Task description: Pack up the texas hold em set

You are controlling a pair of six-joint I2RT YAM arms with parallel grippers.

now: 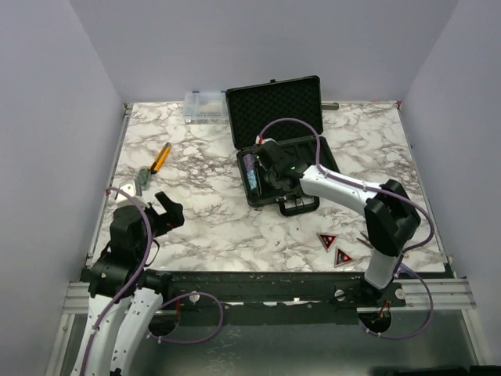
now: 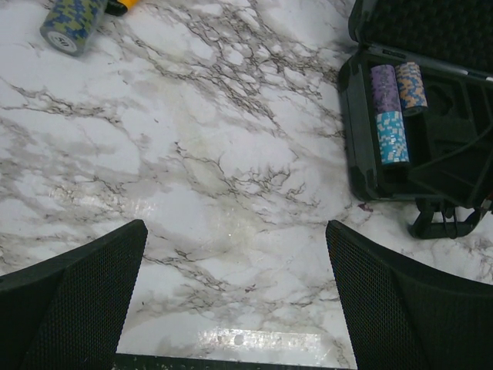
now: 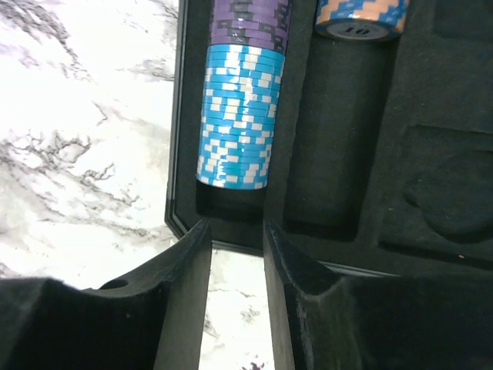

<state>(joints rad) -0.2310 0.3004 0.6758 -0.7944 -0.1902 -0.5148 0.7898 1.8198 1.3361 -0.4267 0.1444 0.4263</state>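
Observation:
The black briefcase [image 1: 291, 182] lies open at the table's centre back with its foam-lined lid [image 1: 274, 103] raised. In its leftmost slot a light blue chip stack [image 3: 235, 116] and a purple stack [image 3: 248, 19] lie end to end, and an orange-and-blue stack [image 3: 358, 15] sits in the slot beside them. My right gripper [image 3: 235, 231] hovers at the near end of that slot, open a little, nothing between its fingers. A dark blue-and-yellow chip stack [image 2: 71, 23] lies on the marble far left. Two red-black triangles [image 1: 327, 240] rest near the right arm. My left gripper [image 2: 233, 231] is wide open over bare marble.
A small clear organiser box [image 1: 205, 106] stands at the back, left of the lid. An orange-handled tool [image 1: 161, 157] lies on the left side of the table. White walls close in the table on three sides.

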